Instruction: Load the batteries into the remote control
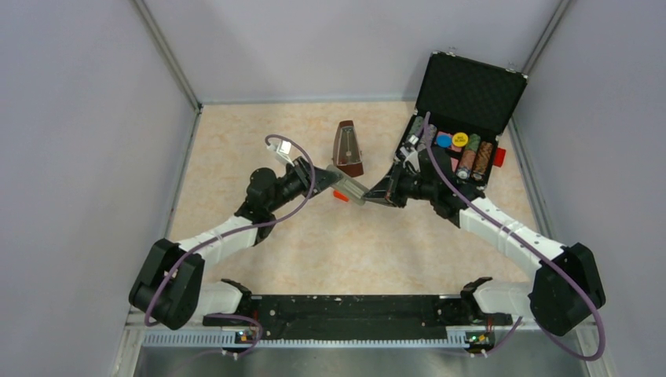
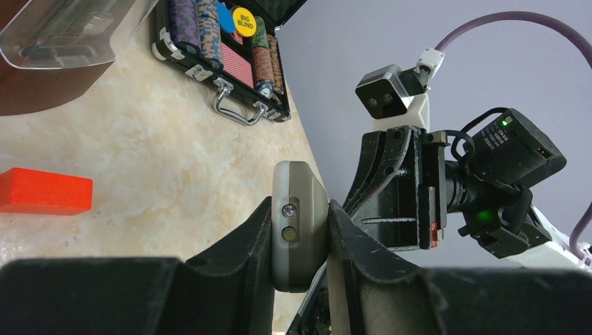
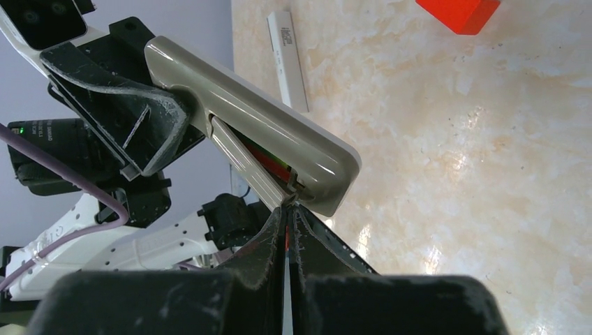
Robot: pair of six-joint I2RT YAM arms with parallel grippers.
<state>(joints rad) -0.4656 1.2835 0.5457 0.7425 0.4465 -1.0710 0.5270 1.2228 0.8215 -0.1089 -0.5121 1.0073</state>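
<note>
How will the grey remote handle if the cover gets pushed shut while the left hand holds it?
Probably stiff: the remote looks like a hard shell. Its glossy, rounded skin may slip, as the left hand clamps only one end. The thin cover, standing ajar, likely flexes first.

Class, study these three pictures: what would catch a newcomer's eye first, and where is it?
Mid-scene, the left gripper clamps the grey remote up in the air, with the shut right gripper at its ajar cover, red and green showing inside. Then the open black case of poker chips at the far right, and the red-orange block on the table nearby.
</note>
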